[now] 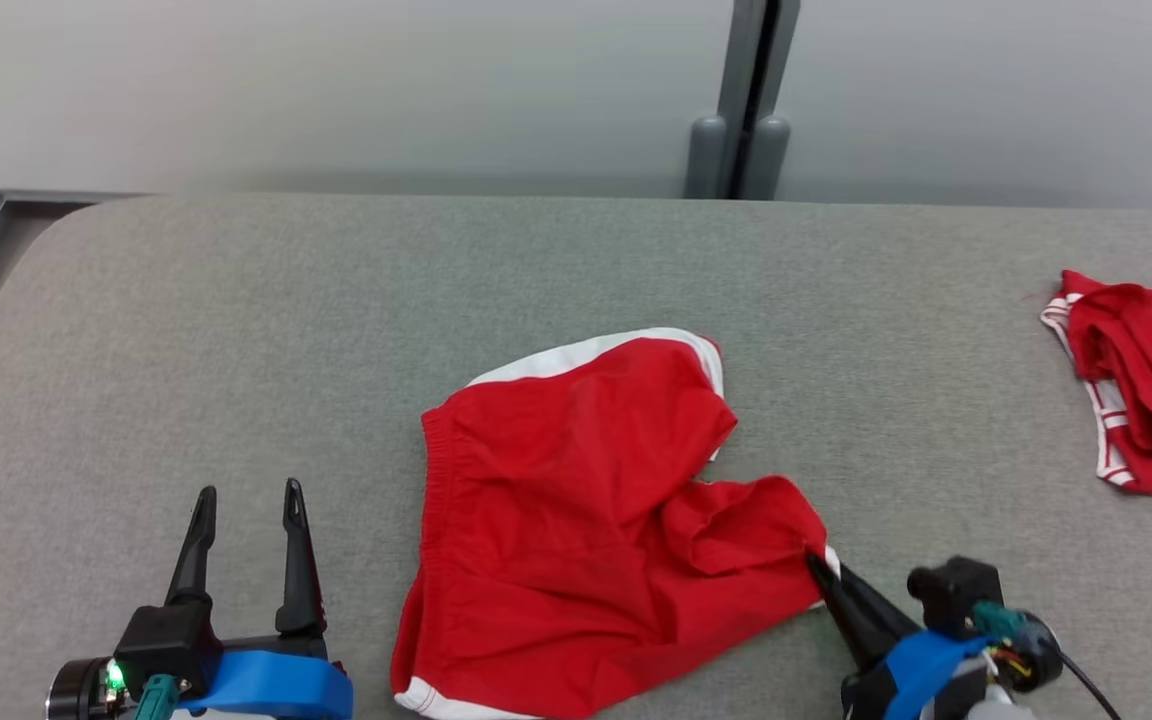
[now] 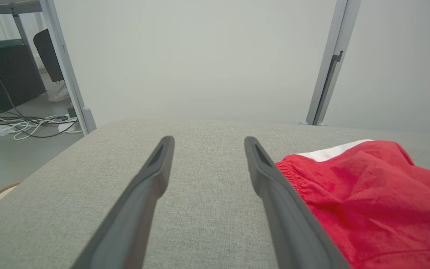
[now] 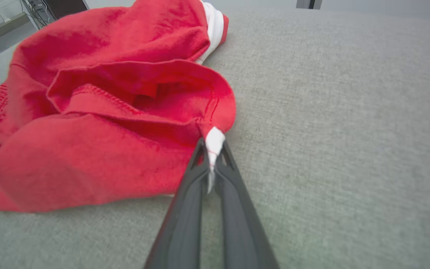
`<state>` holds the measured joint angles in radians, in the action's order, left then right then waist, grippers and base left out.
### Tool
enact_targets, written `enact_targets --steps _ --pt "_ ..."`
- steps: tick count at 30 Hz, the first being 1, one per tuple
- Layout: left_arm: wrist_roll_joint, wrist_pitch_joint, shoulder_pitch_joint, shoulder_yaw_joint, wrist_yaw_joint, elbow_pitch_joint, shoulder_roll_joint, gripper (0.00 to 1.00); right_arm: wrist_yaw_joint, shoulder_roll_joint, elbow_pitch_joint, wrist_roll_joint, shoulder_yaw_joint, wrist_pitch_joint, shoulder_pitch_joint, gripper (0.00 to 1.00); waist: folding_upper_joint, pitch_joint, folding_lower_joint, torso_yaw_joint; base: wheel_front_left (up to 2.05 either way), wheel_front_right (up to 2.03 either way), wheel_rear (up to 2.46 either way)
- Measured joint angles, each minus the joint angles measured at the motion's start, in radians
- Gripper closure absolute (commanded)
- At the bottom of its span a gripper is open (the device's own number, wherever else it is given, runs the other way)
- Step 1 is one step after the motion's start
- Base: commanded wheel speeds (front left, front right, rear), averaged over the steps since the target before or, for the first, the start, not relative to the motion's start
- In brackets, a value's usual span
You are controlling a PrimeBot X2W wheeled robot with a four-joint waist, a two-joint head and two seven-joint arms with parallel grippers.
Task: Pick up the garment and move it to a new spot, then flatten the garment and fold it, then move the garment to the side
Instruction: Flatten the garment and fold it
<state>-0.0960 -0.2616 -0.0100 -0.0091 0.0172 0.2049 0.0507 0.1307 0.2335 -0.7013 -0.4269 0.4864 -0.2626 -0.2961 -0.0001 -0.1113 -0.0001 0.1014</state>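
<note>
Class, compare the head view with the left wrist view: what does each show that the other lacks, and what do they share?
Head view, not left wrist view: the right end effector shut on a white-trimmed hem corner of the red shorts, and a second red garment lying apart near the right edge of the table. Left wrist view, not head view: floor cables and a pale shoe beyond the table. Shared: the open left end effector near the shorts' waistband, the table, the grey post.

red shorts (image 1: pixel 576 500) with white trim; grey table (image 1: pixel 236 330)
</note>
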Motion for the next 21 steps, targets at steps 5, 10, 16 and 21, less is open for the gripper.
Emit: enact_targets --steps 5,10,16,21 --pt "-0.004 0.000 0.014 -0.004 -0.001 0.002 0.000 0.00 0.000 0.014 0.129 -0.007 -0.054 0.000 0.139 1.00 0.0000 0.026 0.0000 -0.039 0.00 0.00 0.00" --pt "-0.007 0.000 0.024 -0.007 -0.002 -0.001 0.000 0.00 0.000 0.029 0.248 0.000 -0.107 0.036 0.263 1.00 0.0000 0.033 0.0000 -0.074 0.00 0.00 0.00" --pt "-0.007 0.000 0.023 -0.007 -0.002 -0.003 0.000 0.00 0.000 0.037 0.350 0.039 -0.188 0.087 0.344 0.00 0.0000 0.024 0.0000 -0.092 0.00 0.00 0.00" --pt "-0.002 0.000 0.022 -0.005 -0.002 -0.003 0.000 0.00 0.000 0.029 0.444 0.092 -0.239 0.091 0.347 0.00 0.0000 0.021 0.0001 -0.093 0.00 0.00 0.00"
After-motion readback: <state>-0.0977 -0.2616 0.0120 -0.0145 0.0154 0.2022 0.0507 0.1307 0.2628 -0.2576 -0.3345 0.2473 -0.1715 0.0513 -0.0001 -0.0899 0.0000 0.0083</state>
